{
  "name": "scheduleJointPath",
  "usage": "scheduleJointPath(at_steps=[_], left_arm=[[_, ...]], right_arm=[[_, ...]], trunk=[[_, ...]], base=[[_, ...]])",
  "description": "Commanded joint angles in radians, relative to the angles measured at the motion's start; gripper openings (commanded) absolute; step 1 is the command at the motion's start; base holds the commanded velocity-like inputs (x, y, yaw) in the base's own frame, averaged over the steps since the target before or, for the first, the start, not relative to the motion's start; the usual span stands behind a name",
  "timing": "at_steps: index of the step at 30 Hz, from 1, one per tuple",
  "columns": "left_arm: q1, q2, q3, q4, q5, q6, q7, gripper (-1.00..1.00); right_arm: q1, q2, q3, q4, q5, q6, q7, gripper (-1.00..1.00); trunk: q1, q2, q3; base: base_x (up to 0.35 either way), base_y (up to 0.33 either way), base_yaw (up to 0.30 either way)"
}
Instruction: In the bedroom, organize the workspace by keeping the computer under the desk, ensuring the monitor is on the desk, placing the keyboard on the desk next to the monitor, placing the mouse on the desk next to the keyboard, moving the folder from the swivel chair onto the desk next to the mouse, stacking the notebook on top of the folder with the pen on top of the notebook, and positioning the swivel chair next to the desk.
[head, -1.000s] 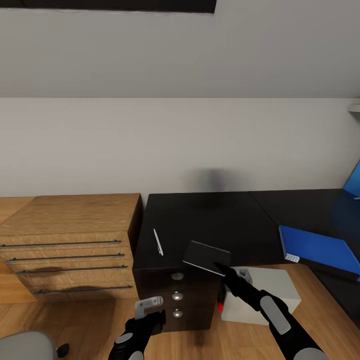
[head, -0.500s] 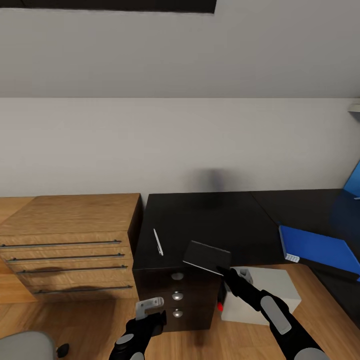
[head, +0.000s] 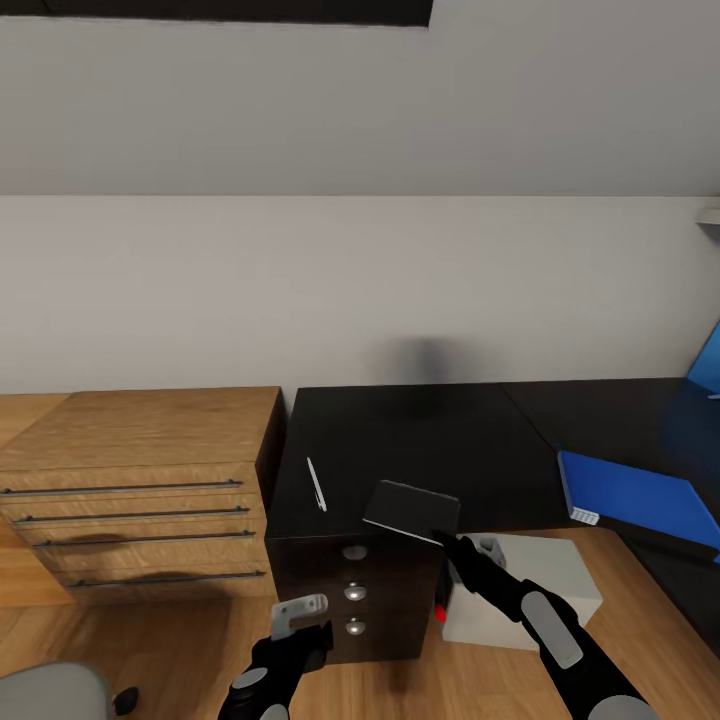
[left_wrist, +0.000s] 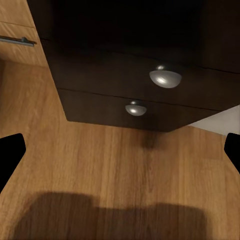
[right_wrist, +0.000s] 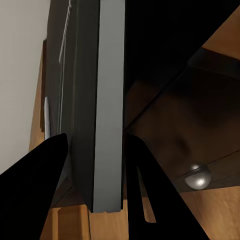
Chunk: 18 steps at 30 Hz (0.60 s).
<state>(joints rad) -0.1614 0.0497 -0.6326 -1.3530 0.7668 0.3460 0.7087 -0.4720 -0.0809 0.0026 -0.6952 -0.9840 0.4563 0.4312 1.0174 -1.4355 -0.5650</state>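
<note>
Fingers of my right gripper (head: 443, 540) pinch the notebook (head: 412, 511) by its near corner, tilted at the front edge of the desk (head: 420, 440) above the drawer unit (head: 352, 595). Left gripper (head: 298, 615) hangs low before the drawers, jaws spread wide, holding nothing. Pen (head: 316, 484) lies near the desk's left edge; folder (head: 635, 495) rests on the right wing.

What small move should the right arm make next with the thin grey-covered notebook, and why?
Probably carry the thin grey-covered notebook, clamped in the right gripper and tilted at the glossy black desk edge, toward the bright blue folder, which lies bare.
</note>
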Motion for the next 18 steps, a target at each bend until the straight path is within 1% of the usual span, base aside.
scheduleJointPath(at_steps=[1, 13, 14, 18], left_arm=[[-0.001, 0.001, -0.002, -0.002, 0.006, 0.002, 0.008, 1.00], [-0.001, 0.001, -0.003, -0.002, 0.005, 0.002, 0.008, 1.00], [-0.001, 0.000, -0.003, -0.002, 0.005, 0.002, 0.008, 1.00], [-0.001, 0.000, -0.005, -0.002, 0.005, 0.002, 0.008, 1.00]], right_arm=[[0.000, 0.000, 0.000, 0.000, -0.005, 0.005, -0.001, -1.00], [0.000, 0.000, 0.001, -0.019, -0.005, -0.001, 0.003, -1.00], [0.000, 0.000, 0.001, -0.037, -0.005, -0.020, 0.002, -1.00], [0.000, 0.000, 0.001, -0.052, -0.006, -0.043, 0.002, -1.00]], trunk=[[0.000, -0.001, -0.001], [-0.046, 0.083, 0.037], [-0.050, 0.090, 0.040], [-0.065, 0.118, 0.052]], base=[[0.000, 0.000, 0.000], [0.000, 0.000, 0.000], [0.000, 0.000, 0.000], [0.000, 0.000, 0.000]])
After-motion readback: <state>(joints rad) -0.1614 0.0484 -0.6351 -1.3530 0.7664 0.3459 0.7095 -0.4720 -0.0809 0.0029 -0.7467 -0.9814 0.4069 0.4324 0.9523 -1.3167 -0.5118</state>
